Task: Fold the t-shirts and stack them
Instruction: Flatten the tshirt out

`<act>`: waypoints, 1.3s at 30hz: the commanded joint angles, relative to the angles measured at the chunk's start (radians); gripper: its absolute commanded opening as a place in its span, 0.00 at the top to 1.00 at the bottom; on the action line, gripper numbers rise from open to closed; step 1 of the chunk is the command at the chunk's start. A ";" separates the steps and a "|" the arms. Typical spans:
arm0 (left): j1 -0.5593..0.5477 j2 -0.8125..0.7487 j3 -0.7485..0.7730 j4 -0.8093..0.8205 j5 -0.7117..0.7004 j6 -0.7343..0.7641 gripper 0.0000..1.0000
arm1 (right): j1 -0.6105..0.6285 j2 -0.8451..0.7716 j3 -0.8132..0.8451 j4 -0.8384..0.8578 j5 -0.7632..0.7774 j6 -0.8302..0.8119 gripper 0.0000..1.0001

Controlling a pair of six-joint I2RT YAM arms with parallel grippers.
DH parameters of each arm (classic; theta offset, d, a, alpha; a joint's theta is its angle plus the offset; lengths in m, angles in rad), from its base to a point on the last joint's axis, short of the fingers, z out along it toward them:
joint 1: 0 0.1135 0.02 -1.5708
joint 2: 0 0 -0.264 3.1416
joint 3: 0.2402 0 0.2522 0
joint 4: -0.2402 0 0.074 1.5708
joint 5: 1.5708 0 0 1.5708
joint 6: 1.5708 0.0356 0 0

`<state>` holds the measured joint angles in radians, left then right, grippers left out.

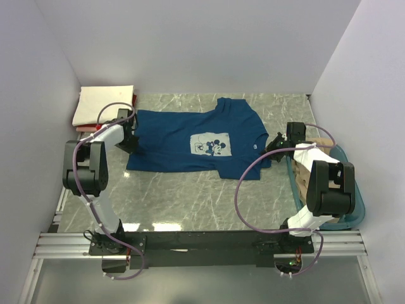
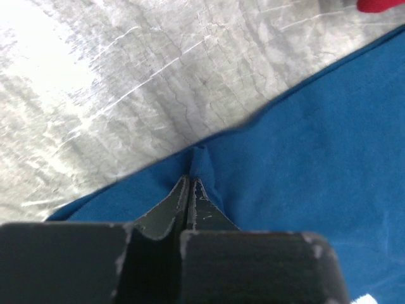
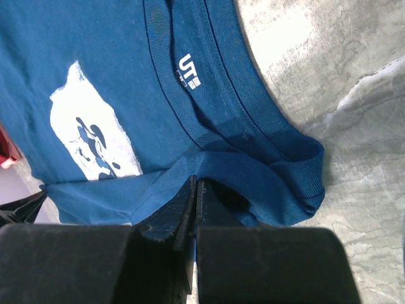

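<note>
The dark blue soft cotton t-shirt with a pale cartoon print (image 1: pixel 183 142) lies flat mid-frame on the marbled desk (image 1: pixel 190 202). The left gripper (image 2: pixel 190 182) has its jaws clenched on the hem, and the right gripper (image 3: pixel 195 185) on cloth beside the collar. Light and limp, the shirt will likely sag between these holds.

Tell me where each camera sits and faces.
Top external: above and behind, looking down on the table; left arm and right arm show.
Left wrist: on the left arm, facing along the left gripper, shut on the blue t-shirt.
Right wrist: on the right arm, along the right gripper, shut on it by the collar.
Shared: all show that t-shirt.
</note>
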<state>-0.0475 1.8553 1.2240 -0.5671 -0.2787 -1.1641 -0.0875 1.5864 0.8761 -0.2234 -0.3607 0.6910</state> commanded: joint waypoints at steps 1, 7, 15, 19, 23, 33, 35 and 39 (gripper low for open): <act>-0.005 -0.099 0.035 -0.031 -0.027 0.033 0.99 | 0.006 -0.022 -0.002 0.018 -0.003 0.004 1.00; -0.005 -0.199 0.011 -0.037 -0.024 0.066 0.99 | 0.006 -0.054 -0.017 0.012 0.006 0.005 1.00; -0.002 -0.355 -0.136 0.003 0.047 0.086 0.99 | 0.005 -0.160 -0.080 -0.027 0.019 -0.016 1.00; 0.003 -0.458 -0.225 0.026 0.064 0.101 0.99 | 0.005 -0.258 -0.129 -0.063 0.029 -0.036 1.00; 0.014 -0.554 -0.314 0.035 0.078 0.116 0.99 | 0.005 -0.366 -0.158 -0.146 0.031 -0.057 1.00; 0.041 -0.811 -0.492 0.041 0.125 0.156 0.99 | -0.008 -0.654 -0.190 -0.370 0.124 -0.099 1.00; 0.044 -0.837 -0.524 0.059 0.119 0.162 0.99 | -0.008 -0.666 -0.206 -0.344 0.143 -0.088 0.98; 0.070 -0.768 -0.540 0.127 0.177 0.147 0.99 | -0.009 -0.528 -0.160 -0.269 0.135 -0.073 0.89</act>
<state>0.0048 1.0473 0.6907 -0.5125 -0.1455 -1.0317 -0.0898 0.9760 0.6872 -0.5369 -0.2588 0.6144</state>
